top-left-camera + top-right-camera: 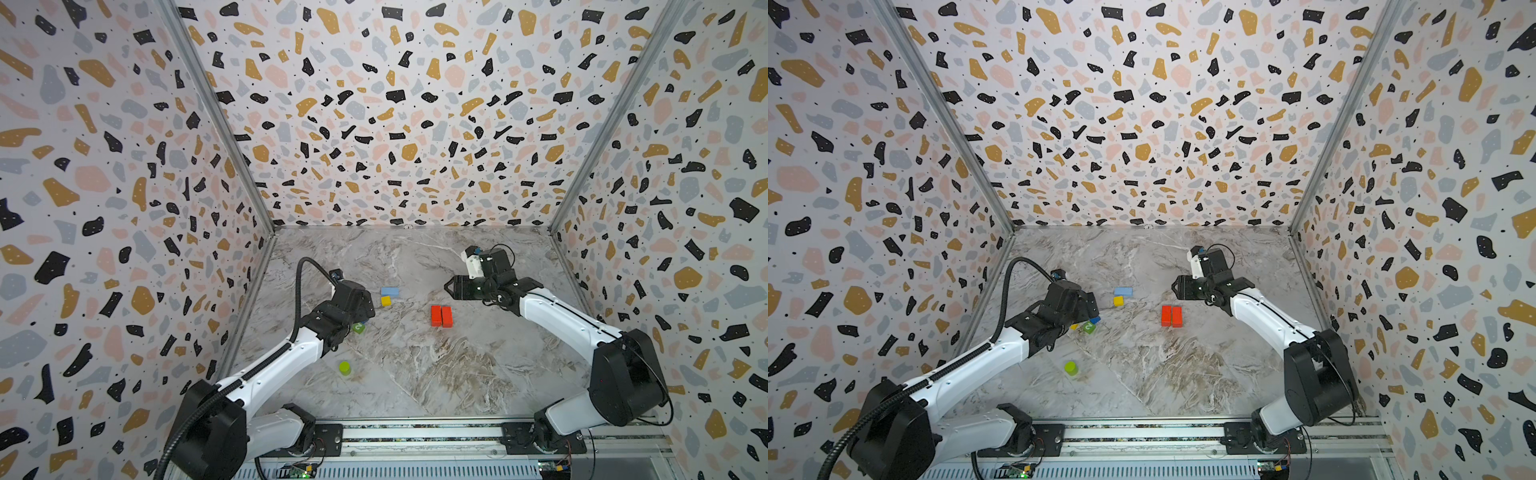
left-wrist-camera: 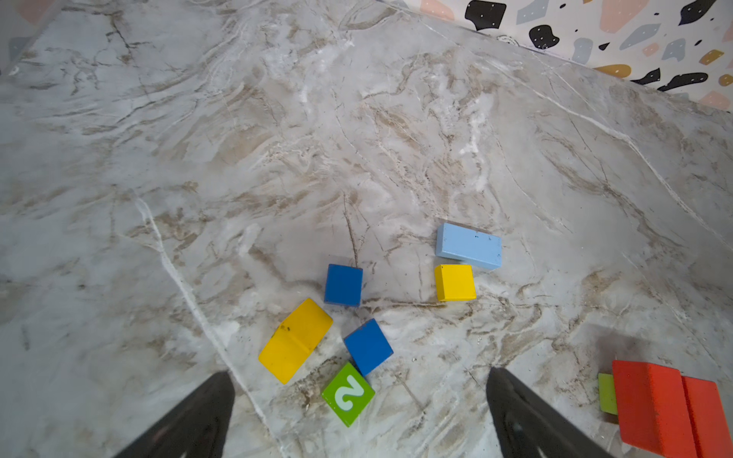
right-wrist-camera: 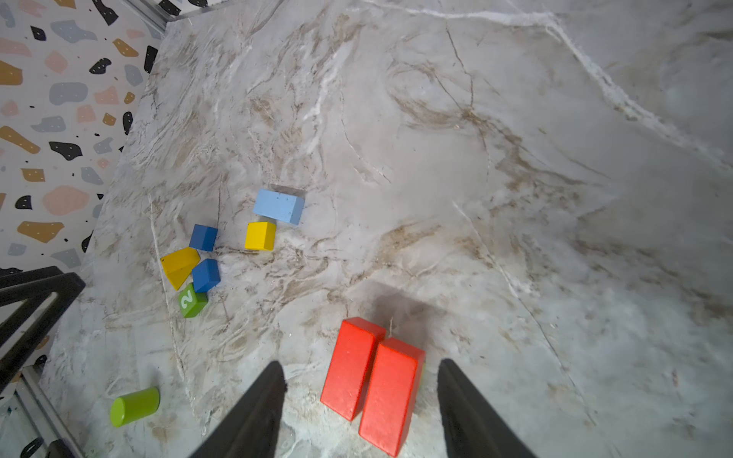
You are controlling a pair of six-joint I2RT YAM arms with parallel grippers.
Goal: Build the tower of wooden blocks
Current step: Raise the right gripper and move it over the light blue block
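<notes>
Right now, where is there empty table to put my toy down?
Bare marble table lies between the back wall and the light blue block, and between the red blocks and the front rail. Crowded: the green 2 cube, blue cubes and long yellow block huddle together.

L hand [image 2: 359,378] spread wide, R hand [image 3: 361,366] parted less, both empty, pointing down & inward

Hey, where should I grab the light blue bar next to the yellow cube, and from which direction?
Come straight down on the light blue bar, pinching its long sides near the end away from the yellow cube. It lies flat, and the cube crowds one long side at the other end, so likely only there both pincer fingers fit.
</notes>
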